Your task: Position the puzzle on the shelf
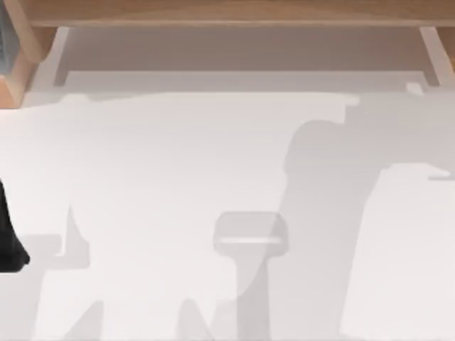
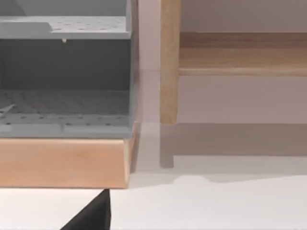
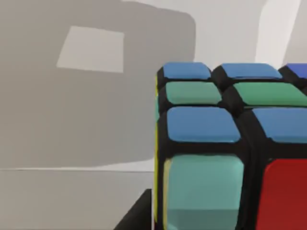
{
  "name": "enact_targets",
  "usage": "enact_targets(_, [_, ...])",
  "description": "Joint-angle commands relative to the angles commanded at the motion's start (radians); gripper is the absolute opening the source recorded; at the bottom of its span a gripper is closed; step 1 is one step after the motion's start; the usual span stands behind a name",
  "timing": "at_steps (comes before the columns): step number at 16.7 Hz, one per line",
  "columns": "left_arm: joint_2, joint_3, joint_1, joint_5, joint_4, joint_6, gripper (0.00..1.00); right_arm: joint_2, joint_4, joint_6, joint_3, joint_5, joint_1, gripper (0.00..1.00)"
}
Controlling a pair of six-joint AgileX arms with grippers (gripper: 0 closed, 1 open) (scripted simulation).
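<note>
Holds the puzzle point(image 3: 216, 143) close under the right wrist, by the look of it clamped in the right gripper point(image 3: 211, 206), with 1 dark finger point(image 3: 136, 218) against the cube's yellow-edged side. Judges that from the table lying well below the cube and from a blocky shadow point(image 1: 250, 238) just toward 6 o'clock of the table's middle. Puts the puzzle in the air outside the top view, not yet on the shelf point(image 1: 227, 13), which runs along the 12 o'clock edge on 2 side supports.

Keeps the left arm point(image 1: 8, 245) parked at 9 o'clock. Shows 1 dark tip of the left gripper point(image 2: 93, 215) in the left wrist view, facing a grey crate point(image 2: 64, 72) on a wooden base point(image 2: 62, 163) at 10 o'clock beside the shelf's left support point(image 2: 169, 62). Cannot tell whether that gripper is wide or narrow.

Risks from here, as a judgement:
- Clipping the board's front edge if carried toward 12 o'clock too low, which could twist the cube in the grip.
- Slipping, since smooth stickers and rounded black edges give the pads little bite.
- Letting go too high, so that the cube bounces or rolls off the front.
- Setting down too near the 10 o'clock end, against the support or the crate.
</note>
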Motion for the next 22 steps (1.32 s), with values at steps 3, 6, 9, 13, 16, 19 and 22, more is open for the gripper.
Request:
enact_targets(3, [0.0, 0.0, 0.0, 0.0, 0.0, 0.0, 1.0, 0.029, 0.007, -0.014, 0.027, -0.067, -0.014, 0.0])
enact_targets(6, [0.0, 0.0, 0.0, 0.0, 0.0, 0.0, 1.0, 0.064, 0.051, 0.003, 0.057, -0.176, -0.053, 0.0])
enact_targets(9, [0.0, 0.0, 0.0, 0.0, 0.0, 0.0, 1.0, 0.086, 0.103, 0.044, 0.082, -0.262, -0.088, 0.0])
enact_targets(13, [0.0, 0.0, 0.0, 0.0, 0.0, 0.0, 1.0, 0.086, 0.119, 0.058, 0.085, -0.28, -0.094, 0.0])
enact_targets(16, [0.0, 0.0, 0.0, 0.0, 0.0, 0.0, 1.0, 0.084, 0.117, 0.058, 0.082, -0.278, -0.089, 0.0])
enact_targets(19, [0.0, 0.0, 0.0, 0.0, 0.0, 0.0, 1.0, 0.062, 0.15, 0.051, 0.042, -0.258, -0.087, 0.0])
enact_targets(22, [0.0, 0.0, 0.0, 0.0, 0.0, 0.0, 1.0, -0.006, 0.246, 0.038, -0.074, -0.207, -0.08, 0.0])
